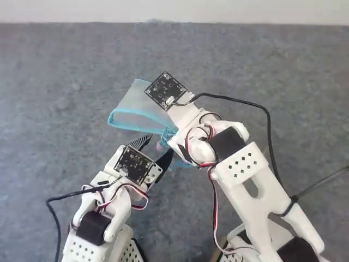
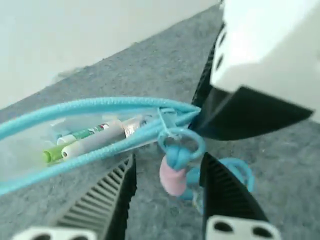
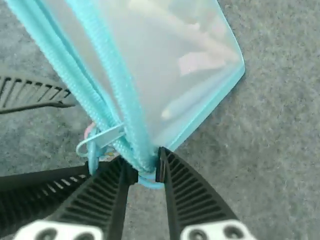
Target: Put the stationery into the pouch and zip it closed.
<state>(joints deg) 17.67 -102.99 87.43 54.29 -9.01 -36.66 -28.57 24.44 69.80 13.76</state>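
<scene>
The grey, carpet-textured bench (image 1: pixel 54 82) carried everything. In the high view, the translucent plastic pouch with turquoise zip edging (image 1: pixel 133 109) lay just off the middle toward 11 o'clock. The larger-looking right arm came in from 5 o'clock and the left arm from 7 o'clock, meeting at the pouch's 4 o'clock corner.

The right hand (image 3: pixel 145 162) was clamped down tight on that corner, pinching the end of the zip track between its ribbed black fingers. The left hand (image 2: pixel 169 165) stood partly open just beside it and gripped nothing. The zip's dangling parts hung in the gap between its fingers, and I could not tell whether they touched either finger.

Inside the pouch lay a marker with a green tip (image 2: pixel 52 154) and, beside it, a white pen (image 2: pixel 97 140). The loading therefore looked done, though I could not tell whether other pieces lay elsewhere. The two zip tracks spread apart from the slider, so the mouth was open along its length.

The turquoise ring-shaped zipper pull (image 2: pixel 182 145) sat at the held end, with a small pink charm (image 2: pixel 172 180) hanging below it. What was left, by my reading, was for the left hand to pinch the pull and draw it along the track.
</scene>
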